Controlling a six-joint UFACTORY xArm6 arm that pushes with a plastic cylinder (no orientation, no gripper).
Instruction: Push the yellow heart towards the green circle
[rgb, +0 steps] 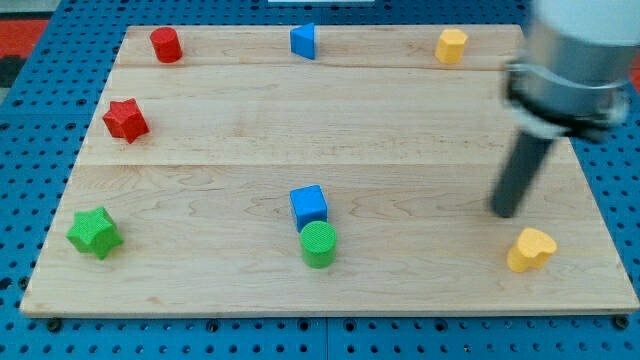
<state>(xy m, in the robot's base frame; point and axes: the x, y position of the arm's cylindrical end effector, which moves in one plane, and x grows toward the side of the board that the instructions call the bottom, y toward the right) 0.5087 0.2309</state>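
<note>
The yellow heart (530, 249) lies near the board's bottom right corner. The green circle (319, 244) stands at the bottom middle, touching the blue cube (309, 207) just above it. My tip (506, 211) is on the board just above and slightly left of the yellow heart, a small gap apart from it. The rod rises up and to the right into the arm's grey body at the view's top right.
A red cylinder (166, 45), a blue triangular block (304, 42) and a yellow hexagonal block (451, 46) line the top edge. A red star (125, 119) sits at the left, a green star (95, 232) at the bottom left. The wooden board (200, 150) lies on a blue pegboard.
</note>
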